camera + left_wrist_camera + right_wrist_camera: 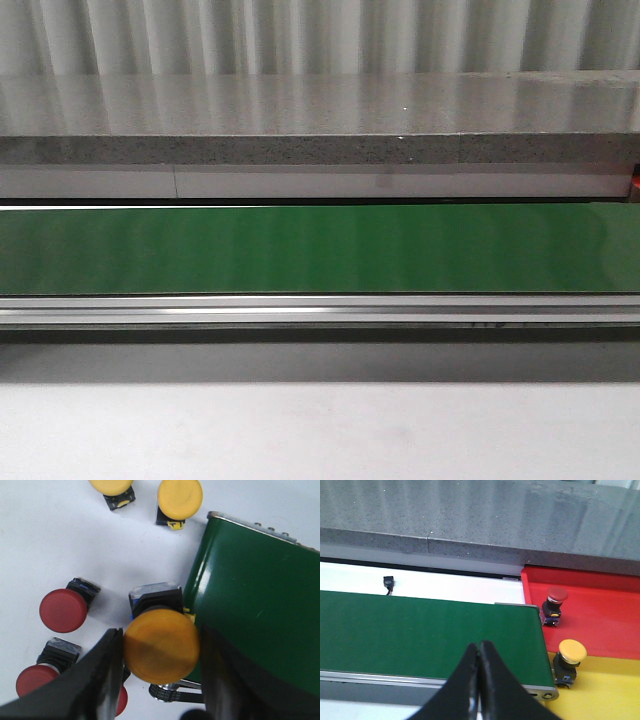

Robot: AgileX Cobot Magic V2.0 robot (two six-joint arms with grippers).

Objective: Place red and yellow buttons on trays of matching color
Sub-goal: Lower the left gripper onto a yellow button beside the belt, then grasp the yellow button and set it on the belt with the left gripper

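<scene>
my left gripper (161,652) clamped on yellow button (161,645), cap facing camera | green conveyor belt (255,610) edge touching at 3 o'clock, so left arm feeds it | my right gripper (480,652) pinched empty over belt's far end.

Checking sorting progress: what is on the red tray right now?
One red button stands upright on the red tray. The tray runs out of frame, so anything farther along cannot be seen.
</scene>
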